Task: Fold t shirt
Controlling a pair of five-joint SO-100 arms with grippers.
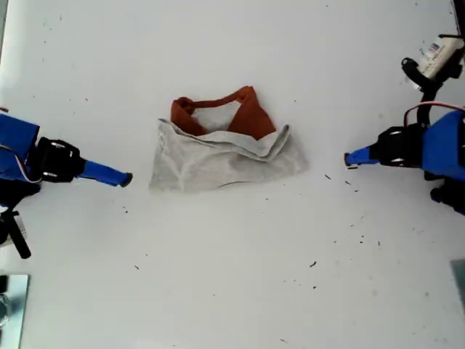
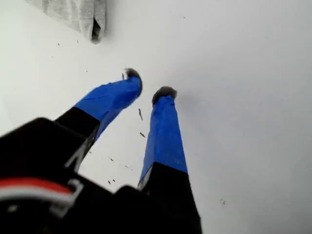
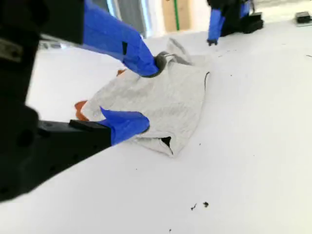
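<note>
Scene is lit brightly and evenly; the white table (image 1: 232, 291) is nearly blown out in the exterior view. Shadows are kept faint and soft. Slight softness is seen in both wrist views, with the near gripper bodies blurred; the table beyond the jaws is fairly sharp.

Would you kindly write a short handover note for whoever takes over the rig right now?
My first gripper: slightly open, empty, above the bare table, on the exterior view's right.
My second gripper: wide open, empty, facing the t shirt from the exterior view's left.
T shirt: mid-table, grey body folded up over the orange top, rumpled.
Left: neaten and finish the fold.
</note>
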